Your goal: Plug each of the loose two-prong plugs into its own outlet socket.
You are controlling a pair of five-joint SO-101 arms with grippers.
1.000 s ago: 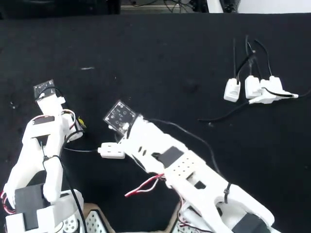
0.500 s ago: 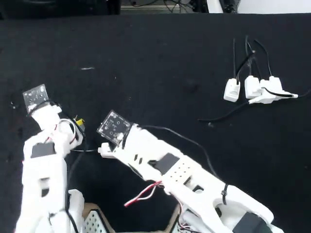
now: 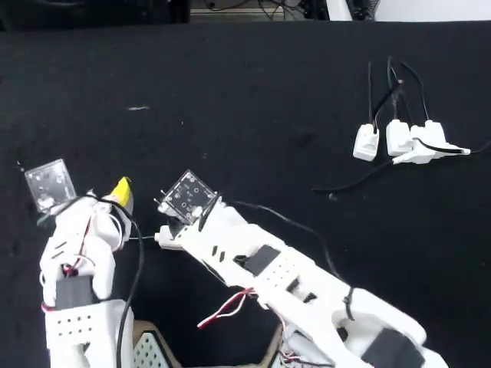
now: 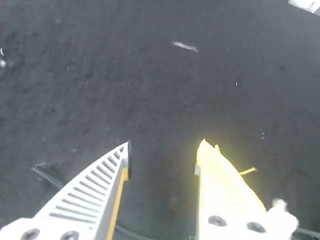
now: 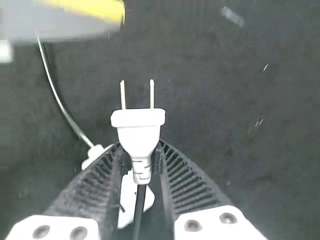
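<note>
My right gripper (image 5: 137, 150) is shut on a white two-prong plug (image 5: 137, 127), gripping its body, with both prongs pointing away and its black cord running back between the fingers. In the high view this gripper (image 3: 166, 234) sits left of centre with the plug (image 3: 162, 237) at its tip. Just beside it is my left gripper (image 3: 116, 196), with a yellow finger (image 3: 121, 189). In its own view the left gripper (image 4: 162, 150) stands open over the bare black mat. The white outlet sockets (image 3: 399, 138) lie far off at the right rear.
Black cords run from the socket cluster across the black mat (image 3: 253, 100). A thin black cable (image 5: 57, 100) lies between the two grippers, ending at a white piece (image 5: 131, 199) under my right fingers. The left arm's yellow finger (image 5: 85, 10) hangs close ahead of the plug's prongs.
The left arm has risen and turned, its yellow finger now showing. The right arm has shifted slightly left, the plug moving with its tip.
</note>
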